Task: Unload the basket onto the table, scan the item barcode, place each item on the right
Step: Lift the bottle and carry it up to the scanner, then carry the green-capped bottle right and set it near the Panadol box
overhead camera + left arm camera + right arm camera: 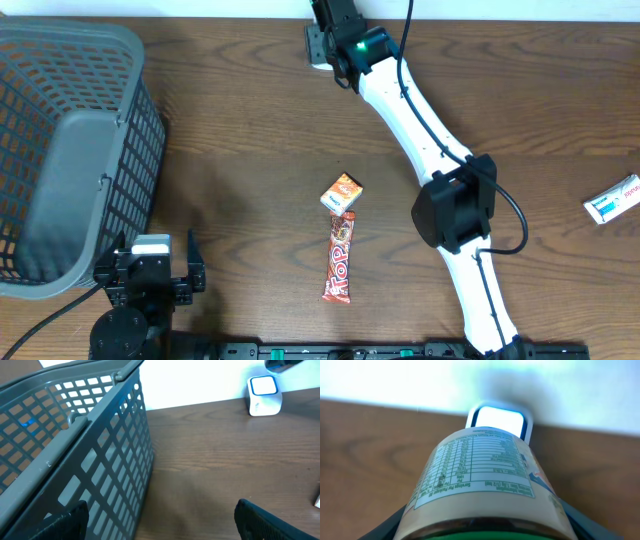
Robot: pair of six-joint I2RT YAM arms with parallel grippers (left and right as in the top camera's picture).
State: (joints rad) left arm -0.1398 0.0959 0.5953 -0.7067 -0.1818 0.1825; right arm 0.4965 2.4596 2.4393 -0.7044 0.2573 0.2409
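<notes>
On dark wood table (250,120): left fingers (270,520) spread (empty), right fingers (592,527) grasping container (480,475).

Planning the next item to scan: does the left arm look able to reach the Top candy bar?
Probably yes. The left gripper is open and empty, bare table lies between it and the Top candy bar, and the basket stands off to its other side.

On the dark wooden tabletop (250,120) are laid a grey basket (60,150), a small orange packet (342,193), a candy bar (340,258), a white packet (613,198) and a white scanner (263,395).
</notes>
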